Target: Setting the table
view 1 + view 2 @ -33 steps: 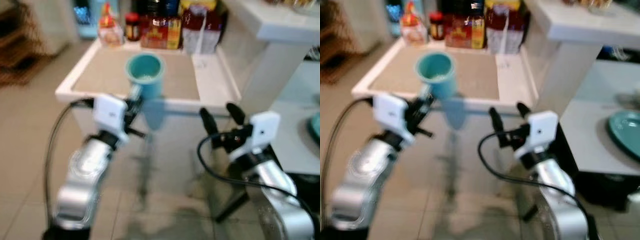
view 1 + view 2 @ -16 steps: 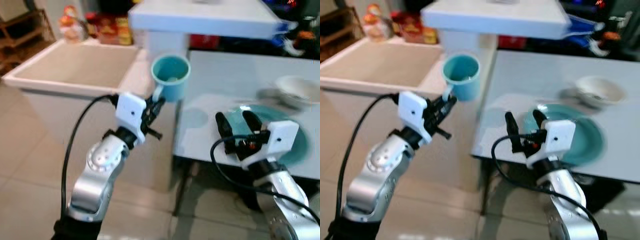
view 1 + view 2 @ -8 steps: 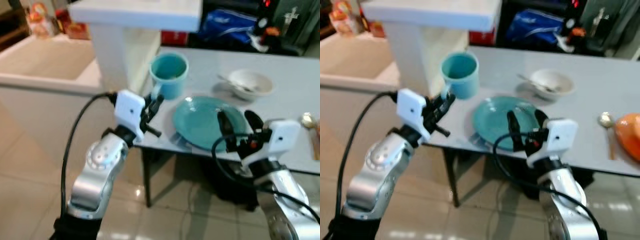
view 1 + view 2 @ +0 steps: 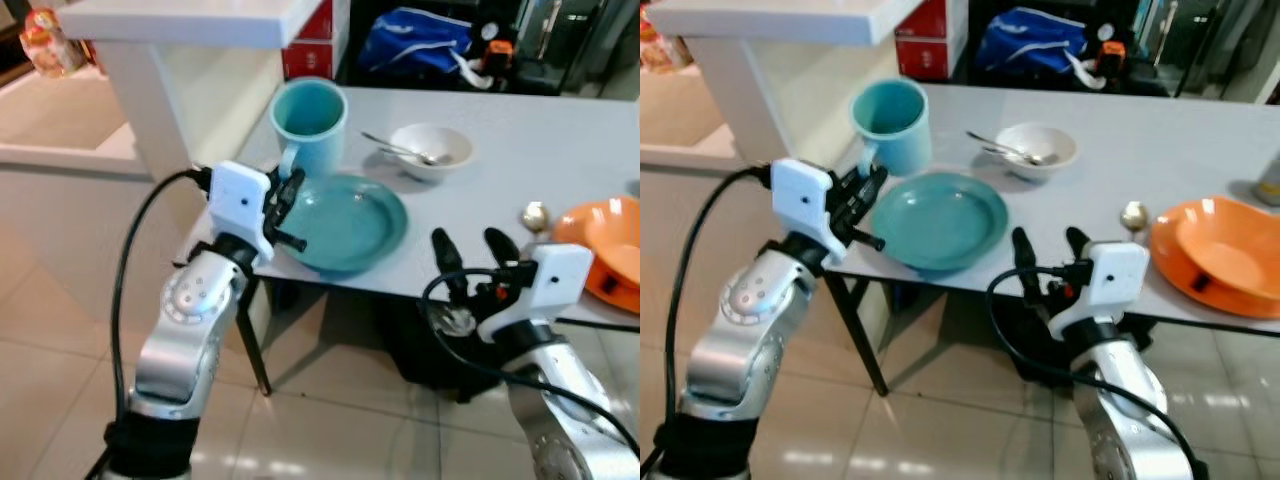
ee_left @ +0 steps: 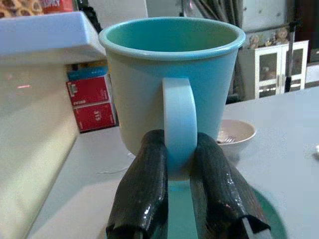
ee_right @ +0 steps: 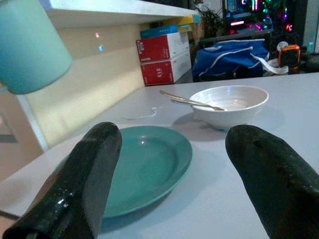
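Note:
My left gripper (image 4: 290, 192) is shut on the handle of a teal mug (image 4: 309, 122), holding it upright above the left end of a grey table (image 4: 520, 150). In the left wrist view both black fingers (image 5: 144, 184) pinch the handle of the mug (image 5: 172, 74). A teal plate (image 4: 345, 222) lies on the table just below and right of the mug. Behind it sits a white bowl (image 4: 430, 152) with a spoon in it. My right gripper (image 4: 475, 250) stands open just over the table's near edge, empty, right of the plate (image 6: 144, 167).
An orange bowl (image 4: 610, 245) sits at the table's right end with a loose spoon (image 4: 532, 215) beside it. A white counter (image 4: 180, 20) on a pillar stands left of the table. A blue bag (image 4: 420, 50) lies behind. Tiled floor (image 4: 60, 330) lies below.
The camera has swung right and closer to the grey table. The mug, still held, now hangs over the table's left end near the plate. The orange bowl has come into view.

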